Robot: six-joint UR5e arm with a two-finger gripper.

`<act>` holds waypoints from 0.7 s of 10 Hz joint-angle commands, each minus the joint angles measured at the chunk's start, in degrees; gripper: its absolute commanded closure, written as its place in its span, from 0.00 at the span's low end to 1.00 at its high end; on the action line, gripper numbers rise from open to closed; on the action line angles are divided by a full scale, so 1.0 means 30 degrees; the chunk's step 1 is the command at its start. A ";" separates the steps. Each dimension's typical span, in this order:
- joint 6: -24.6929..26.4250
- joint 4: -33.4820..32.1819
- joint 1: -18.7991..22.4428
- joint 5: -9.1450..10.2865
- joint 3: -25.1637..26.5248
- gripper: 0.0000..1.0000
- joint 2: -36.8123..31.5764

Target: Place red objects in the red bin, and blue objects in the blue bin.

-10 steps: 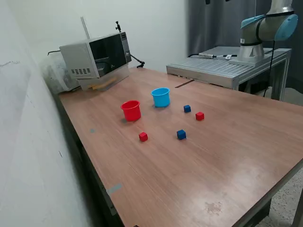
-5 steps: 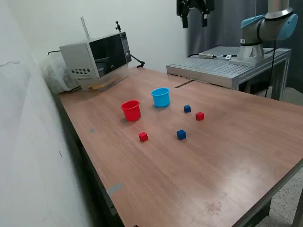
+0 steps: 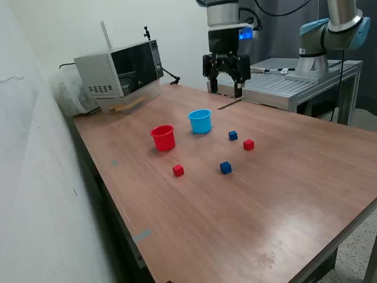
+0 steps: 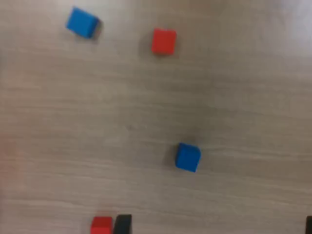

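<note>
Exterior view – arm: your gripper [image 3: 226, 88] has dropped into frame from above over the last second and now hangs above the far part of the surface [image 3: 247, 206], jaws spread wide, holding nothing.
Exterior view – bins: the red bin [image 3: 163, 138] and blue bin [image 3: 200, 121] stand upright near each other, unmoved and, as far as you can see, unfilled.
Exterior view – cubes: near red cube [image 3: 178, 170], near blue cube [image 3: 225, 168], far blue cube [image 3: 233, 135] and far red cube [image 3: 248, 144] all lie loose where they were – nothing sorted yet.
Wrist view – cubes: you see two blue cubes [image 4: 188, 157] [image 4: 82, 22] and two red ones [image 4: 163, 41] [image 4: 101, 225] on the wood; picture is soft.
Wrist view – gripper: only dark finger tips [image 4: 123, 224] at the edge, nothing between them.
Meaning: descent has begun – likely toward a first pick.
</note>
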 commanded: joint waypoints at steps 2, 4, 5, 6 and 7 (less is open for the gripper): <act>-0.0235 -0.1414 0.0085 -0.0083 -0.2948 0.00 0.4698; -0.0935 -0.1880 -0.0090 -0.0113 -0.3536 0.00 0.5086; -0.1055 -0.1854 -0.0410 -0.0142 -0.4265 0.00 0.5493; -0.1636 -0.1853 -0.0761 -0.0171 -0.4853 0.00 0.5903; -0.1903 -0.1882 -0.1084 -0.0316 -0.5090 0.00 0.6197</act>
